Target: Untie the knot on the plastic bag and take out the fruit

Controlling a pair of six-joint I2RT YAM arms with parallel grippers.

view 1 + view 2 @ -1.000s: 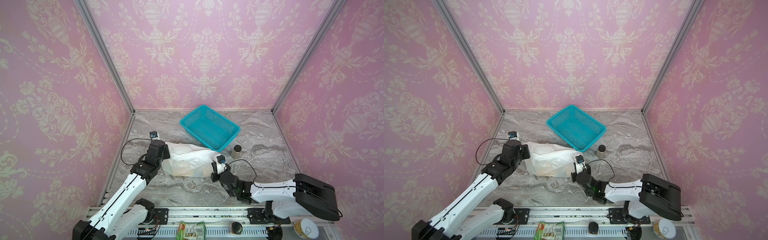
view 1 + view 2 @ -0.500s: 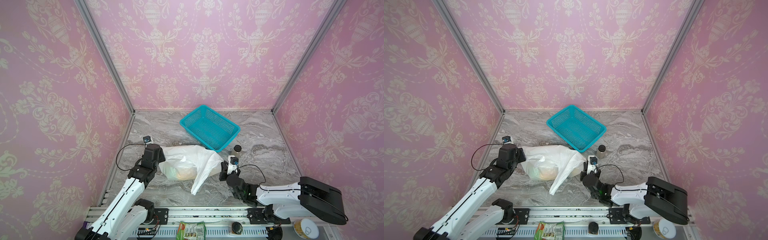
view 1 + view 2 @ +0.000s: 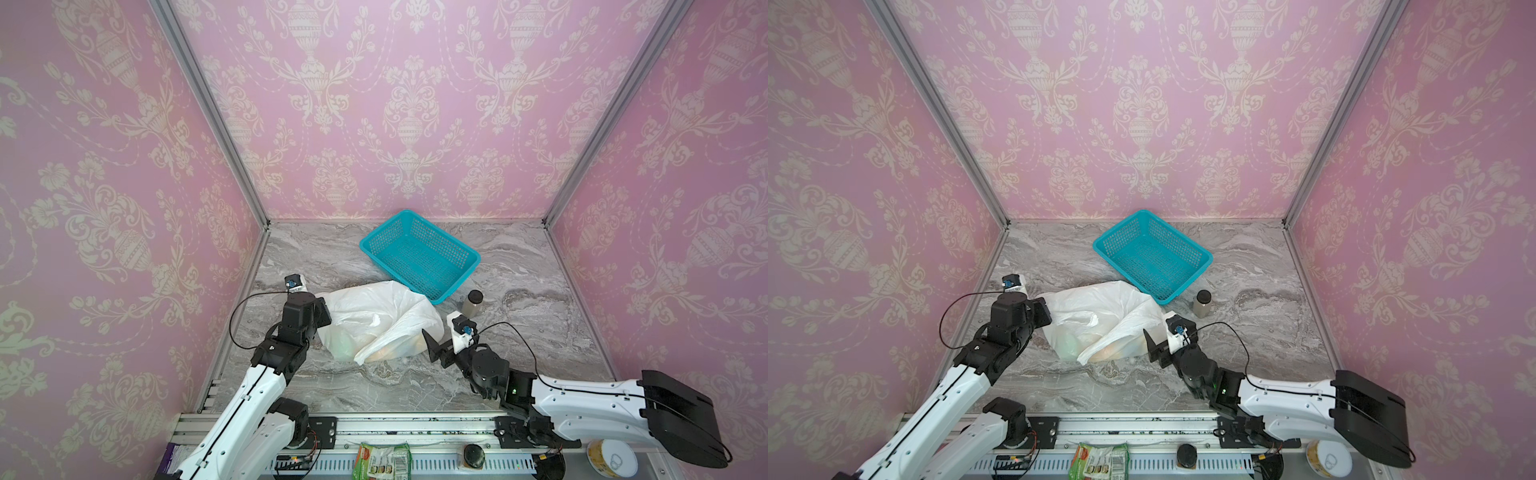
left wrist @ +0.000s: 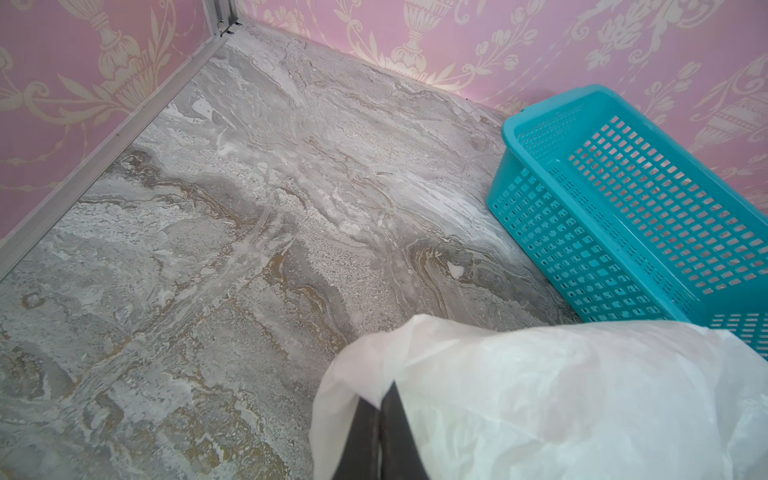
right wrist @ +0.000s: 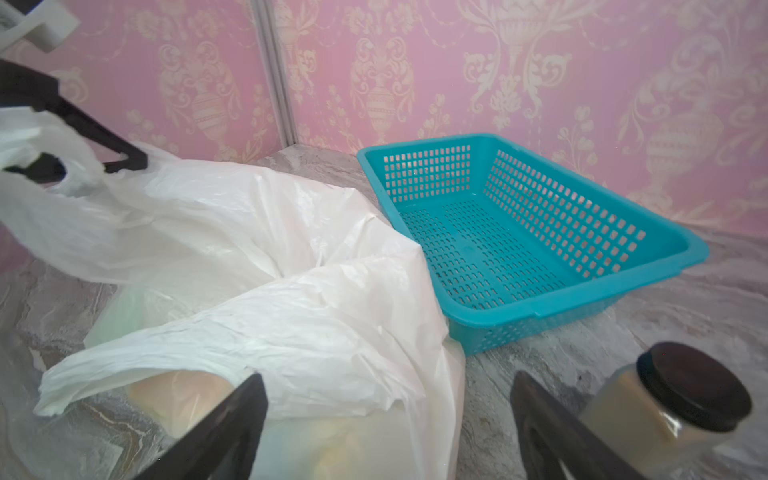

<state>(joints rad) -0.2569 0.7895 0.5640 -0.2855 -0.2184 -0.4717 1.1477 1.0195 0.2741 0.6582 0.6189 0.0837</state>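
The white plastic bag (image 3: 374,309) (image 3: 1100,305) lies on the marble floor in front of the teal basket, mouth loosened. The knot is not in view; the two handles lie apart. One handle loop (image 5: 39,137) is pinched in my left gripper (image 3: 323,311) (image 4: 380,409), which is shut on the plastic bag at its left end. The other strap (image 5: 216,332) drapes loose across the bag. Fruit (image 3: 386,353) (image 5: 183,388) shows through the thin plastic as yellow-orange and pale green shapes. My right gripper (image 3: 437,348) (image 5: 388,380) stands open at the bag's right end, holding nothing.
An empty teal mesh basket (image 3: 419,257) (image 3: 1154,255) sits behind the bag, touching it. A small dark-lidded jar (image 3: 473,300) (image 5: 681,399) stands just right of my right gripper. The left wall runs close beside the left arm.
My right gripper was shut on a bag strap, drew it out to the right, then opened; the strap has fallen across the bag. The left gripper pulled its handle leftward.
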